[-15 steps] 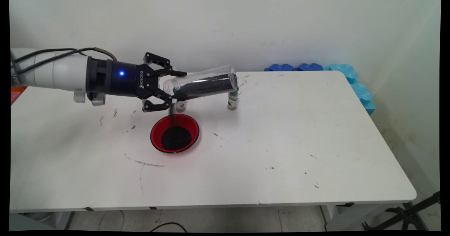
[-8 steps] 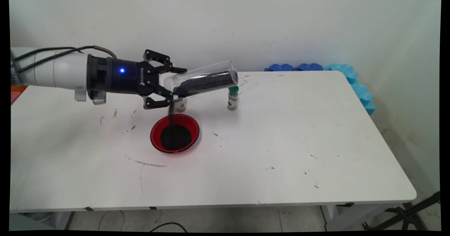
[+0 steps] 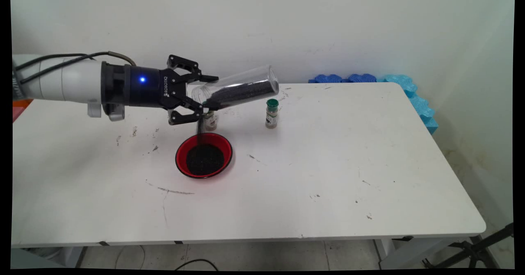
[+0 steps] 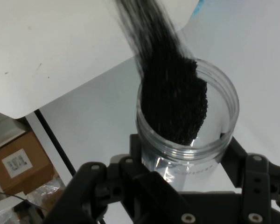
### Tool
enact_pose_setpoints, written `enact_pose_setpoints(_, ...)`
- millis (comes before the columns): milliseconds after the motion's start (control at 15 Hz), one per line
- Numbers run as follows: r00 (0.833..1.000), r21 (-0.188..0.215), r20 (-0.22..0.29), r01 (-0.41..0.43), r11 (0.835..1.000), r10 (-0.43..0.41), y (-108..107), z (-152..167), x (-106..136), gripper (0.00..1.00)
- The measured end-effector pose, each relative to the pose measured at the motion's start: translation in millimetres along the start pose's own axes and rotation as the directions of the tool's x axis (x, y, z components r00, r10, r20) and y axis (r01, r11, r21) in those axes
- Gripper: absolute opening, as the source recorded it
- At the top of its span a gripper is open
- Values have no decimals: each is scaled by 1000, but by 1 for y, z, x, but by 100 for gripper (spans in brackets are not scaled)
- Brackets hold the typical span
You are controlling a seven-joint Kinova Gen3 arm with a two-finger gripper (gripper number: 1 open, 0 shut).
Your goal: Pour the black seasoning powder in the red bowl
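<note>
Overhead, the ROBOTIQ-lettered claw point(image 3: 204, 93) pinches a clear jar point(image 3: 236, 90), black grains point(image 3: 199, 129) streaming into the red bowl point(image 3: 204, 155).

Held load: my gripper point(image 3: 204, 92) is clamped on a clear jar point(image 3: 236, 89), tilted mouth-down, and the jar juts out to the picture's right above the table point(image 3: 348, 164).
Below the gripper: I see a red bowl point(image 3: 204, 155) of dark grains right under the jar mouth, a thin stream point(image 3: 199, 133) falling into it; that column is blocked.
Behind the bowl: a small bottle point(image 3: 211, 120) stands close under the jar, partly hidden by the fingers.
Under the jar's far end: a green-capped bottle point(image 3: 271, 113) stands upright, just clear of the jar.
Far right corner: blue foam blocks point(image 3: 371, 79) line the table's edge.
Free room: I have open tabletop across the near side and the whole right half.
</note>
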Motion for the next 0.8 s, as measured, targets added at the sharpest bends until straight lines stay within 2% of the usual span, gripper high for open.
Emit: enact_pose_setpoints(800,1000,-13,11,3,1000,-3,0,-1,-3,0)
